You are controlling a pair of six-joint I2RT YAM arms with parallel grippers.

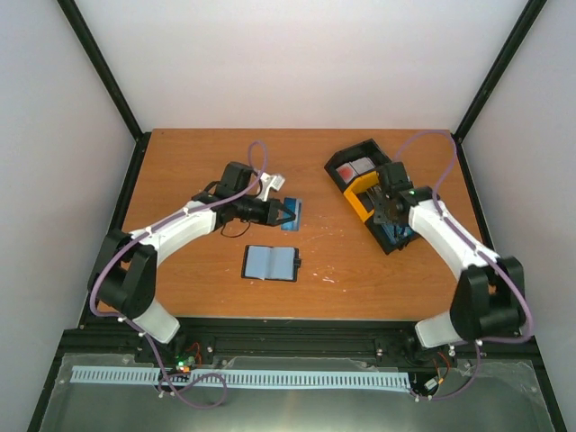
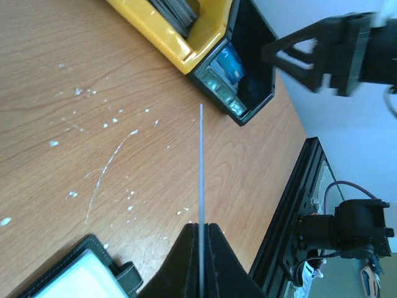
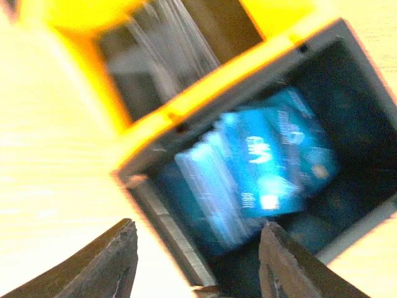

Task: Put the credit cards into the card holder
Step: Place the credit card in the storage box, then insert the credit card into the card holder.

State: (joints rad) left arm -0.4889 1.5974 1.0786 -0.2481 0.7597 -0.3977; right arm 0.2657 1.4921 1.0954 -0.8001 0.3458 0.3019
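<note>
Left wrist: pinches thin light-blue plastic card [image 2: 200, 161] edge-on in left claw [image 2: 200, 228]; holds right claw [image 3: 197, 251] agape over card-filled black tray [image 3: 372, 112].

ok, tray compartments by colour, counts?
black: 2, the far tray and the near tray
yellow: 1, the yellow tray between them
total: 3
</note>
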